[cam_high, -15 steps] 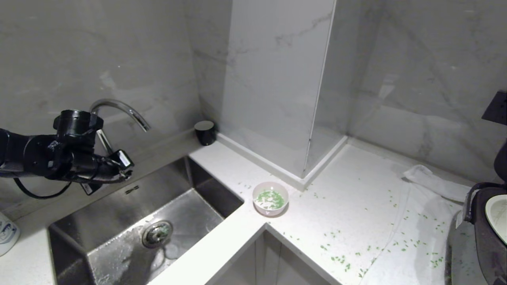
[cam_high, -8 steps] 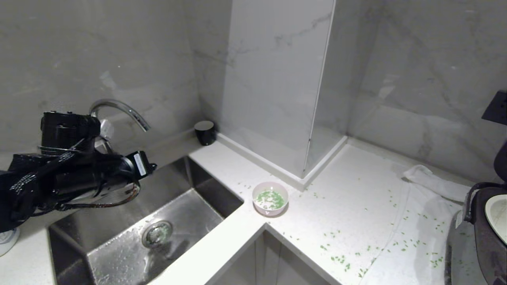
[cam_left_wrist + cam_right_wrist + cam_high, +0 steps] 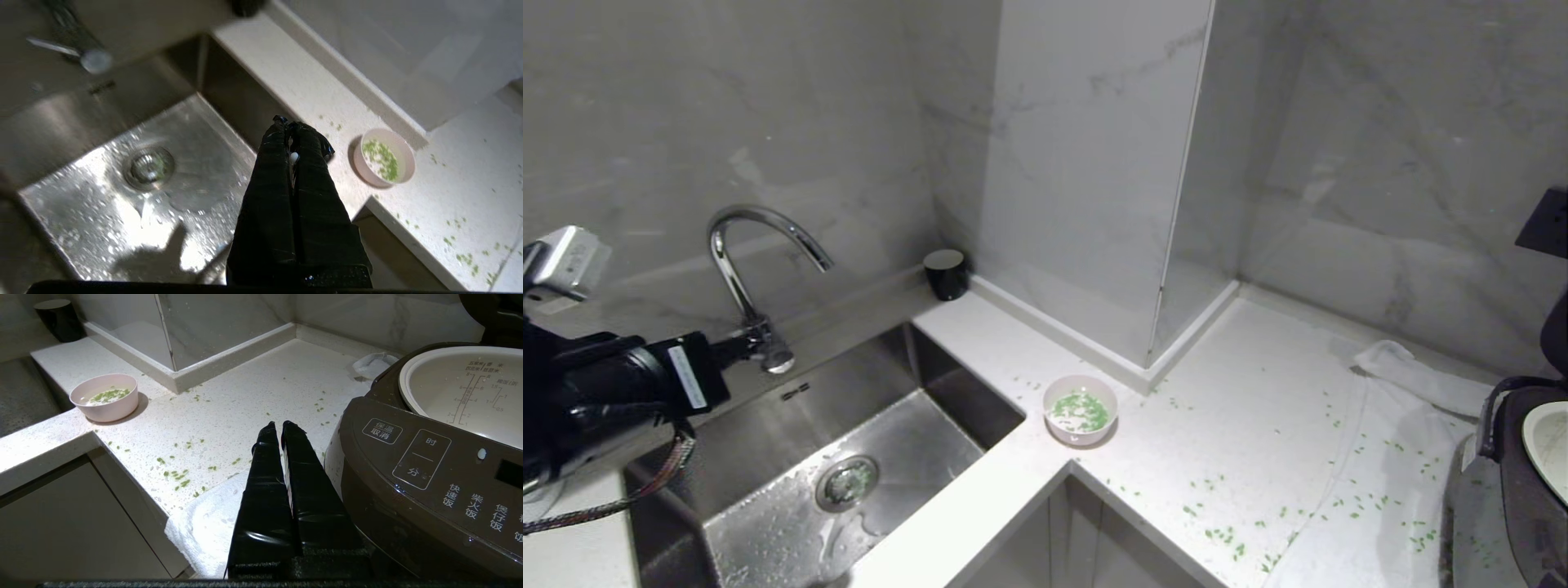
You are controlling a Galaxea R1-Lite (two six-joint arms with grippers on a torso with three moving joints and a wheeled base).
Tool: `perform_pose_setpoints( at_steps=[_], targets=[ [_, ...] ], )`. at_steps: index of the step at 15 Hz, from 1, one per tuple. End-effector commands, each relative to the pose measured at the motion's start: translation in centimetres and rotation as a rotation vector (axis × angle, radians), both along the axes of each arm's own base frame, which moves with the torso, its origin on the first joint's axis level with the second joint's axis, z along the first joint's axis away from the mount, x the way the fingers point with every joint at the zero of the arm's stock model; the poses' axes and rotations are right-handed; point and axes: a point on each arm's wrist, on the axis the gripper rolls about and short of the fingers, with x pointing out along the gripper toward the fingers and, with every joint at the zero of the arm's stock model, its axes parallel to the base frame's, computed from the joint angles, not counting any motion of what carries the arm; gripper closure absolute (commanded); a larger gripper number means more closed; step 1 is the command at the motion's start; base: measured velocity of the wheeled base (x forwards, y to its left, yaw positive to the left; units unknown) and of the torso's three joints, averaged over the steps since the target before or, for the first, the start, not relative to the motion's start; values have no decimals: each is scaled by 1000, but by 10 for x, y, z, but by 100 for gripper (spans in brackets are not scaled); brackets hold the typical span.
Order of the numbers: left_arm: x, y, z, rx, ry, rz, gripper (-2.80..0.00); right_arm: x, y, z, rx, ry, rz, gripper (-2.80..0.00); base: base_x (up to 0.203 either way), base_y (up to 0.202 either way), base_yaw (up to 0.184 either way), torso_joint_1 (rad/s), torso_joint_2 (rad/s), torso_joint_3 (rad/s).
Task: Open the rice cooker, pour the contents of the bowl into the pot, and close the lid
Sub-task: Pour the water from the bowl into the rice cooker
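Over sink (image 3: 866,457), left claw (image 3: 292,124) shut and empty, now farther back from bowl (image 3: 1081,409).

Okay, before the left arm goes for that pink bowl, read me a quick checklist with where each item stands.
1. Cooker open, pot exposed: ok.
2. Bowl upright on the counter with green bits inside: ok.
3. Left claw free to grasp: not ok, shut and empty, off above the sink.
4. Right claw out of the way: ok, shut, parked beside the rice cooker.
5. Contents all in the bowl: not ok, many bits are scattered over the counter and the white towel.
6. Pot empty: cannot tell, only part of the inside shows.
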Motion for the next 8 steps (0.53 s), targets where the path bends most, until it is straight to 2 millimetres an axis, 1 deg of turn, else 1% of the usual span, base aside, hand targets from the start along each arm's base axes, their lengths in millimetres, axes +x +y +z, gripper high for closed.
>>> perform_pose_setpoints(
  at_steps=[1,2,4,6,8],
  targets=[
    [-57,12,20,-13,-197,17,0,0,0,0,0,2,1,0,0,0,0,0,0,0],
    [-77,15,22,-8,-260,6,0,0,0,-1,0,2,1,0,0,0,0,0,0,0],
    [-112,22,15,27,-362,-16,0,0,0,0,0,2,1,0,0,0,0,0,0,0],
    [-140,28,6,98,-453,-5,0,0,0,0,0,2,1,0,0,0,0,0,0,0],
    [-165,33,-2,171,-509,45,0,0,0,-1,0,2,1,0,0,0,0,0,0,0]
  ],
)
